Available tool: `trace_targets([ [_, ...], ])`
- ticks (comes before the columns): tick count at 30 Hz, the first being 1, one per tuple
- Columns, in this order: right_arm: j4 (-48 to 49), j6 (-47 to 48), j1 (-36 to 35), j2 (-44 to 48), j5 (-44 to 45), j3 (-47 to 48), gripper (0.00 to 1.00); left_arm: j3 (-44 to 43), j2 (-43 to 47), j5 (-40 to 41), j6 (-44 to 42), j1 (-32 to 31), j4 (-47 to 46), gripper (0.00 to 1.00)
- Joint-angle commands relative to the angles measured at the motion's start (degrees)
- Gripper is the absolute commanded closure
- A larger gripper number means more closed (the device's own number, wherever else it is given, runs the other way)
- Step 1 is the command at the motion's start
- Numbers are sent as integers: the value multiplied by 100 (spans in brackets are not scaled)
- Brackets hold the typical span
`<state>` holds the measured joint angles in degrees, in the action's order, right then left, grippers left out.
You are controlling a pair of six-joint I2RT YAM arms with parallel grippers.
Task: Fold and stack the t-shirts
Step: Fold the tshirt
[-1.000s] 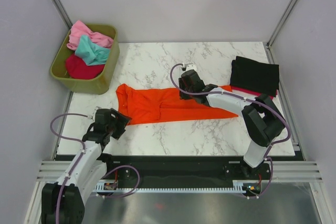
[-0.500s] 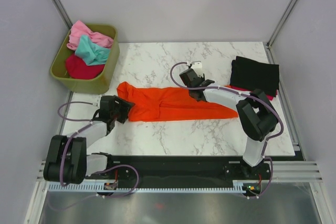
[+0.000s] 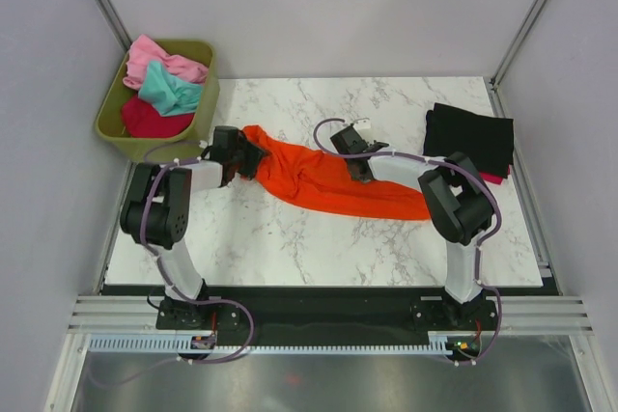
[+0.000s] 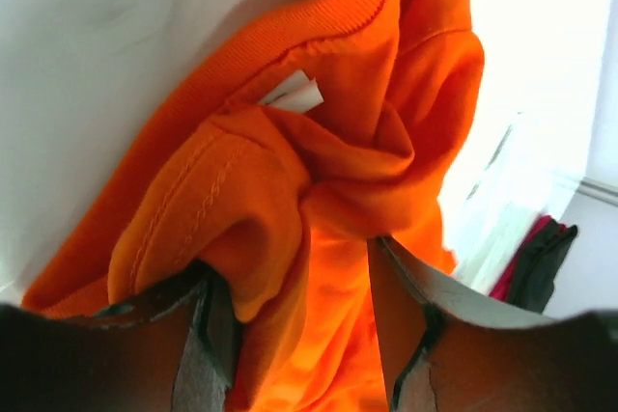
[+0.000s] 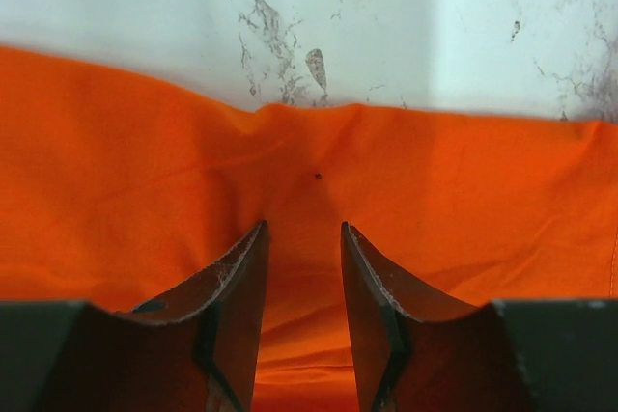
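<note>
Orange t-shirt [image 4: 319, 190] between left hand's [image 4: 294, 272] fingers [image 4: 406, 315]

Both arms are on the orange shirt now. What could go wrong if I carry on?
1. The left fingers hold a thick wad of the orange t-shirt, collar and several layers, so lifting may drag it bunched rather than spread it.
2. The right fingers are apart and pinch none of it; that side could slip.
3. The left gripper sits close to the olive bin and could bump it.
</note>
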<state>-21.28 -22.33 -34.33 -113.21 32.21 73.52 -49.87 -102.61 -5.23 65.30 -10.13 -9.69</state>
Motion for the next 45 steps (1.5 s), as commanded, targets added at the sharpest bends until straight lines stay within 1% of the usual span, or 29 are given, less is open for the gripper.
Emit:
trace_targets([
  [1, -236, -105, -92, -307, -548, 180, 55, -821, -794, 58, -263, -42, 600, 42],
  [2, -315, -105, -127, -351, -610, 207, 55, -1023, -1161, 75, -298, -42, 661, 42],
  [3, -359, -114, -197, -455, -645, 277, 55, -1451, -1313, 110, -316, -42, 853, 42],
  [5, -544, -114, -267, -535, -715, 330, 55, -1893, -1630, 128, -429, -33, 1091, 42],
  [6, -596, -140, -346, -553, -724, 339, 54, -2278, -1892, 180, -465, -24, 1197, 42],
  [8, -728, -193, -512, -536, -977, 313, 54, -2797, -2096, 181, -535, 11, 1303, 42],
  [10, -711, -254, -680, -387, -1146, 181, 54, -3141, -2360, 154, -597, 20, 1364, 42],
  [12, -659, -333, -1004, -185, -1295, -99, 52, -3580, -2579, 137, -685, 29, 1417, 43],
  [14, -519, -412, -1216, -9, -1409, -363, 52, -3775, -2694, 137, -711, 20, 1409, 43],
  [15, -431, -448, -1434, 227, -1462, -678, 52, -3924, -2747, 154, -729, 3, 1383, 43],
  [17, -45, -649, -1733, 474, -1918, -1152, 52, -4196, -2940, 76, -842, -15, 1339, 43],
  [20, 290, -931, -2181, 896, -2341, -1427, 50, -4513, -3125, -48, -896, -85, 1330, 45],
  [22, 413, -1036, -2332, 1186, -2473, -1454, 45, -4672, -3308, 66, -992, -164, 1321, 45],
  [23, 414, -1046, -2368, 1283, -2517, -1454, 41, -4907, -3379, 49, -1001, -191, 1347, 45],
  [24, 388, -1054, -2386, 1501, -2517, -1411, 34, -5023, -3458, -47, -993, -226, 1347, 44],
  [25, 353, -1063, -2386, 1617, -2430, -1393, 32, -5137, -3555, -83, -993, -244, 1347, 45],
  [26, 274, -976, -2342, 1731, -1986, -1297, 30, -5365, -3695, -153, -1019, -261, 1382, 45],
  [27, 186, -941, -2281, 1880, -1755, -1218, 27, -5463, -3775, -214, -1010, -261, 1382, 45],
  [28, 37, -888, -2193, 1925, -1588, -1165, 27, -5542, -3819, -258, -1028, -253, 1409, 45],
  [29, -8, -792, -2053, 1960, -1655, -1121, 26, -5595, -3837, -267, -1063, -253, 1470, 45],
  [30, -34, -756, -1712, 1987, -1761, -1077, 27, -5543, -3776, -259, -1072, -253, 1479, 45],
  [32, -26, -677, -1255, 1987, -1867, -1050, 27, -5272, -3636, -224, -1098, -261, 1427, 44],
  [35, 53, -720, -840, 1943, -1841, -1041, 27, -4893, -3337, -136, -1195, -261, 1225, 43],
  [37, 246, -755, -725, 1917, -1841, -1050, 26, -4779, -3143, -188, -1308, -261, 1216, 38],
  [40, 570, -860, -435, 1794, -1902, -1024, 25, -4559, -2872, -583, -1571, -261, 1198, 31],
  [41, 703, -887, -226, 1680, -1998, -1041, 25, -4332, -2757, -575, -1599, -270, 1163, 29],
  [43, 1097, -1018, 4, 1522, -2401, -1050, 26, -3980, -2555, -523, -1616, -270, 996, 25],
  [44, 1186, -1063, 214, 1303, -2534, -1006, 27, -3648, -2327, -496, -1617, -261, 622, 24],
  [45, 1266, -1115, 320, 1188, -2648, -971, 31, -3514, -2230, -487, -1634, -261, 531, 24],
])
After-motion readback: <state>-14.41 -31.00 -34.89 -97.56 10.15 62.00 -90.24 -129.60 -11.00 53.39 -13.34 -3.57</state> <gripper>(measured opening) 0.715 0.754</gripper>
